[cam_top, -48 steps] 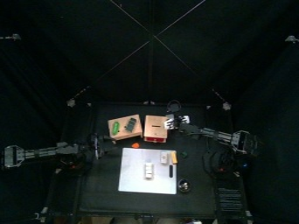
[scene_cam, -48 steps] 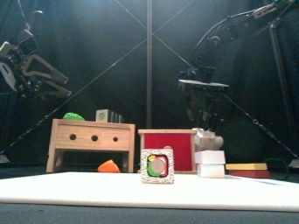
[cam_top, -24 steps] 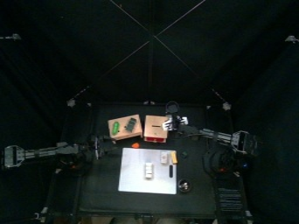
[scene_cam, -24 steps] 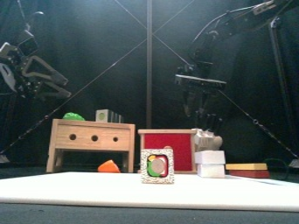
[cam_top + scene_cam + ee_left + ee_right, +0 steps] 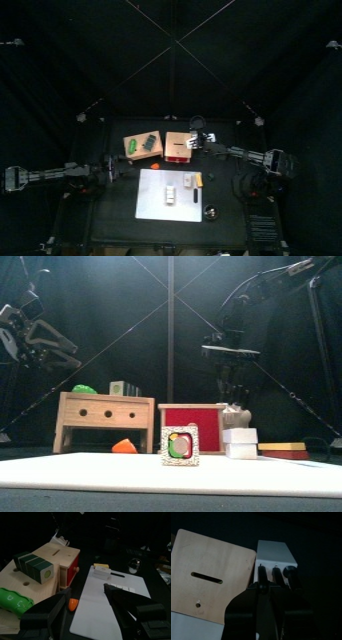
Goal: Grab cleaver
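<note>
The right gripper (image 5: pixel 258 588), jaws partly open, hovers above a grey block (image 5: pixel 274 552). The left gripper (image 5: pixel 85 599), jaws apart, rests at the table's left. The cleaver (image 5: pixel 282 445), apparently, stands in the grey block.

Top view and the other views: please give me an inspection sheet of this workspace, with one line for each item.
Surface: black table with a white mat at its front.
Job's things: cleaver, apparently in the pale grey knife block right of the red box; not held.
Clutter: wooden box with a green piece on top; orange piece beside it; small block of white slices on the mat.
Grippers: left gripper, jaws open and empty, at the table's left edge; right gripper at the handles in the knife block.
Cables: black ones near the right arm's base.
Surroundings: black curtains all round.
</note>
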